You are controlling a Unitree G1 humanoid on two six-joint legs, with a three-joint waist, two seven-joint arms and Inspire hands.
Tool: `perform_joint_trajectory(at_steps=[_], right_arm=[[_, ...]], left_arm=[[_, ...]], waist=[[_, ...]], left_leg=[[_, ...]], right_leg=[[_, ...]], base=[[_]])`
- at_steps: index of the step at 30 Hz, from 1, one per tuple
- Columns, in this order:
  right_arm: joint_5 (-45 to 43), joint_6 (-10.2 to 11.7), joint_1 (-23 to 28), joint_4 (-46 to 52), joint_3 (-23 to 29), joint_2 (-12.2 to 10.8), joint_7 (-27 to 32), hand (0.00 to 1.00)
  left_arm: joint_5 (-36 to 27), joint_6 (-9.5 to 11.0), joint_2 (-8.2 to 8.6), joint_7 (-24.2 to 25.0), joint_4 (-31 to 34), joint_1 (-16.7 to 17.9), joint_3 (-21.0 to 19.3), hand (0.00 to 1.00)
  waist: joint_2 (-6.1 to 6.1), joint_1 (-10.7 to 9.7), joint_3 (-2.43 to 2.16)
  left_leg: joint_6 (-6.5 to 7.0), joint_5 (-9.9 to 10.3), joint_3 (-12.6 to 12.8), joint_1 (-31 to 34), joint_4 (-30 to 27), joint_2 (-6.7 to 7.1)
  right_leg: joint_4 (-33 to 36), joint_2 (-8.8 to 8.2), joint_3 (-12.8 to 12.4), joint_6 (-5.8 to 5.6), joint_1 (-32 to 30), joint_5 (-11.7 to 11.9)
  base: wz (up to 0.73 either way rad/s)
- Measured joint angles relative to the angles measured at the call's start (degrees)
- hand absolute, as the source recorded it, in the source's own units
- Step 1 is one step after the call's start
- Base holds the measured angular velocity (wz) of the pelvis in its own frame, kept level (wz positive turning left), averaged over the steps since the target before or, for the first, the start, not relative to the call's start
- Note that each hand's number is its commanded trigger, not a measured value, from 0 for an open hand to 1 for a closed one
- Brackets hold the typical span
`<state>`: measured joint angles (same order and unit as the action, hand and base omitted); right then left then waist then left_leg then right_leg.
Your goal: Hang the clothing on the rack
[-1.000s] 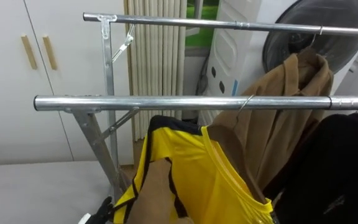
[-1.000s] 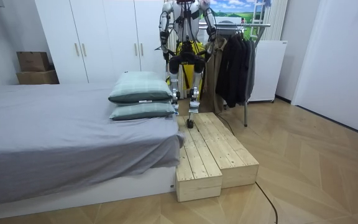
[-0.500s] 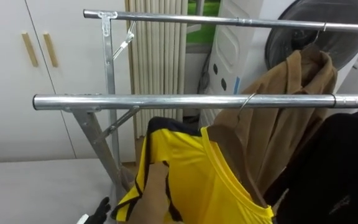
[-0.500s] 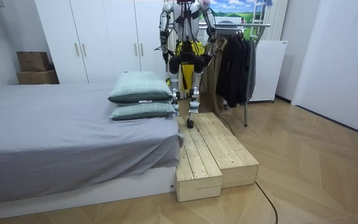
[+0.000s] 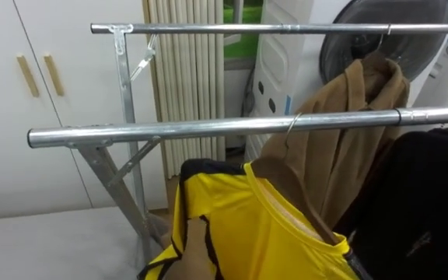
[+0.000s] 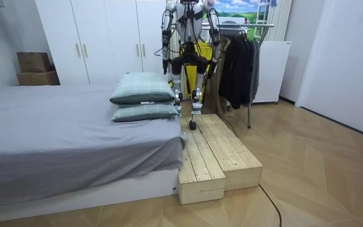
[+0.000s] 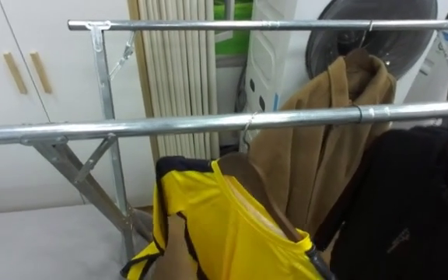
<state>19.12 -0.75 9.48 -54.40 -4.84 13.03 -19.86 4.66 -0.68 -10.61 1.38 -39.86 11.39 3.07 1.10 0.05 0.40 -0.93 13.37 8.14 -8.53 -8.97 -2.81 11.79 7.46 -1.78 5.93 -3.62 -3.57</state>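
Two rails: the near rail runs left to right across the eye views; the far rail lies parallel behind it and higher.
Yellow shirt: the yellow shirt sits on a wooden hanger just below the near rail, right of the rail's middle.
Hook: the hook curls over the near rail and looks seated, though whether the rail bears the full weight cannot be told.
Long axis: the hanger crosses the rail rather than lying along it. One shoulder is tucked under the rail; the other slopes down toward the robot's right. The collar opens upward, and the black-trimmed hem drops to the lower left.
Hands: the left holds nothing; what the right hand holds, or how wide either is, cannot be told.
Nearer arm: judged, the right arm is closer to the hanger's near end and the left to the hem.
Neighbours: a brown coat hangs from the far rail just behind the hook; black garments crowd the shirt's right.
Stance: facing the rack, beyond the wooden platform.
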Motion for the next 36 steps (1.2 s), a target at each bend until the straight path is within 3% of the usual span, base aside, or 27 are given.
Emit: perform_joint_trajectory(at_steps=[5, 9, 15, 27, 36], right_arm=[[-1.29, 0.8, 1.73, -2.04, 0.11, -0.08, 2.29, 0.0], [1.43, 2.8, 2.36, -5.48, 1.9, -2.23, 4.38, 0.0], [4.41, 4.64, 2.32, -9.58, 3.99, -3.58, 6.58, 0.0], [6.82, 4.39, 2.28, -10.96, 4.06, -4.09, 9.57, 0.0], [5.96, 3.08, 2.37, -11.03, 5.21, -4.46, 12.61, 0.0]], left_arm=[[-0.14, 1.8, 0.36, -0.94, -5.56, 0.37, -0.17, 0.0], [-0.2, 3.98, 0.77, -2.36, -9.45, 0.93, -0.57, 0.0], [-0.4, 7.42, 2.21, -4.31, -14.49, 0.68, -1.21, 0.0], [-0.91, 8.12, 2.3, -2.99, -17.9, 0.64, -3.07, 0.0], [-7.02, 7.96, 2.48, -3.0, -20.25, 0.66, -7.03, 0.0]], waist=[[-0.44, -0.99, -0.36], [-0.57, -1.47, -0.53], [-1.13, -1.66, -0.71], [-1.52, -1.83, -0.8], [-1.63, -1.5, -0.88]], left_leg=[[-0.3, -0.17, 0.14, 0.16, 0.28, -0.1], [-0.66, 0.16, 0.48, 0.12, 0.32, -0.44], [-0.68, 0.52, 1.11, -0.05, 0.47, -0.6], [-0.35, 0.91, 1.19, -0.15, 0.48, -0.57], [-0.56, 1.08, 1.16, -0.76, 0.7, -0.65]], right_leg=[[-0.09, 0.13, -0.18, 0.25, -0.37, 0.0], [-0.27, 0.62, -0.63, 0.36, -0.41, -0.07], [-0.32, 0.94, -1.22, 0.46, -0.47, -0.13], [-0.13, 1.16, -1.69, 0.38, -0.57, -0.24], [-0.07, 1.88, -2.95, 0.59, -0.46, -0.2]], base=[[-0.02], [-0.06], [-0.06], [-0.01], [-0.08]])
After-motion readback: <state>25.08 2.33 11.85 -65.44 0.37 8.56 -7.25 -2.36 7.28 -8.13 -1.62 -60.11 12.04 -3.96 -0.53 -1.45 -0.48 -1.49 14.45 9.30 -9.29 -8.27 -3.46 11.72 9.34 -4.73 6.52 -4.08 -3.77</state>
